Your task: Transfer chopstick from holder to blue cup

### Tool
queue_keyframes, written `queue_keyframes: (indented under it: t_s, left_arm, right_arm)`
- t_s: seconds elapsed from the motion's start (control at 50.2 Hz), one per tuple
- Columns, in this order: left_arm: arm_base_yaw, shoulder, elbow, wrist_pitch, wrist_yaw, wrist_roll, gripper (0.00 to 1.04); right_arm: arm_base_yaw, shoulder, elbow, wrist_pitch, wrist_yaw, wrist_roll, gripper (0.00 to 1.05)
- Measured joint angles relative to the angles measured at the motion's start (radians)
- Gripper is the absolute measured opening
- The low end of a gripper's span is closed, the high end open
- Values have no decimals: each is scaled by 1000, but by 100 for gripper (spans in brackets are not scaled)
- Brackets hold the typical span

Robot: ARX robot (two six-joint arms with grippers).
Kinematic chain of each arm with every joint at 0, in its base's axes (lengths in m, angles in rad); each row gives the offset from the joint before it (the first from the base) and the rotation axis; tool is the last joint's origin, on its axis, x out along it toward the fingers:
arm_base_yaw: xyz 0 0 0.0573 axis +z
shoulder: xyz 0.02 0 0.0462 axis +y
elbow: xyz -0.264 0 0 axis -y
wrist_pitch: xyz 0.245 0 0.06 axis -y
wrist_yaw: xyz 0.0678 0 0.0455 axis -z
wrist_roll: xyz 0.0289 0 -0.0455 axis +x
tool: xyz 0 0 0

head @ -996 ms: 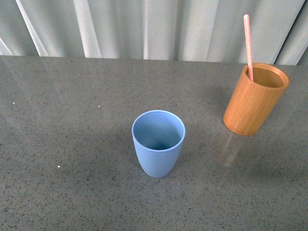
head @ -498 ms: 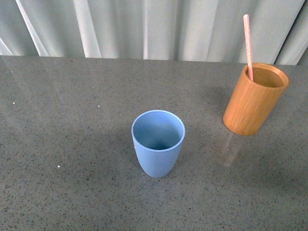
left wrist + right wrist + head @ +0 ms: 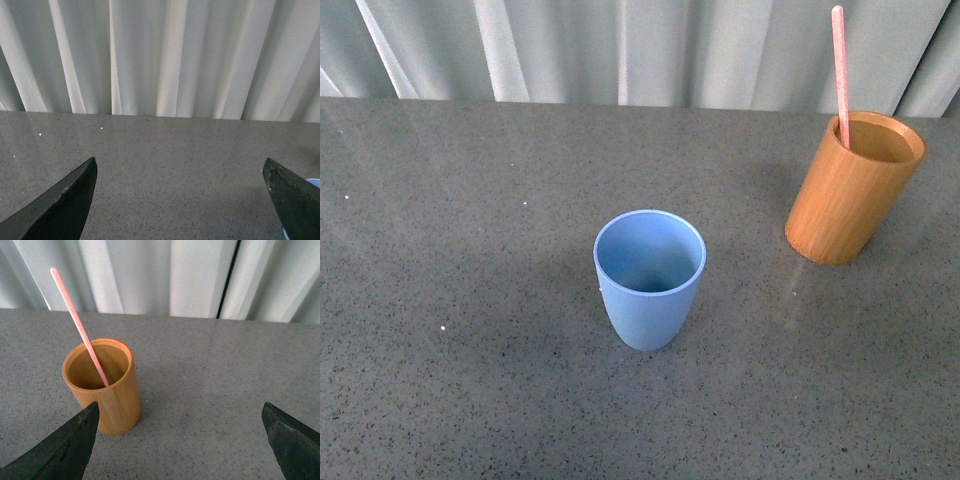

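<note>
The pale pink chopstick stands in the orange-brown wooden holder at the table's far right, leaning on its rim. The light blue cup stands upright and empty near the middle of the table. Neither arm shows in the front view. In the right wrist view the holder with the chopstick stands just ahead of one finger of my open right gripper, which holds nothing. My left gripper is open over bare table, with a sliver of the blue cup at one fingertip.
The grey speckled table runs back to a pale pleated curtain behind its far edge. A dark vertical gap in the curtain shows in the right wrist view.
The front view has tilted slightly: the cup, holder and table edge sit a little higher in the picture. The chopstick still stands in the holder.
</note>
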Motion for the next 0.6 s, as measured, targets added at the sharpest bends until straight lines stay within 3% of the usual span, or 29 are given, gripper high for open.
queue_keyframes:
  t_s: [0.179,0.598]
  left_arm:
    - [0,0,0,0,0,0,98]
    - [0,0,0,0,0,0,98]
  right_arm:
    - [71,249,156,39,-11,-12,95]
    - [219,477,435,-15,26,-19,95]
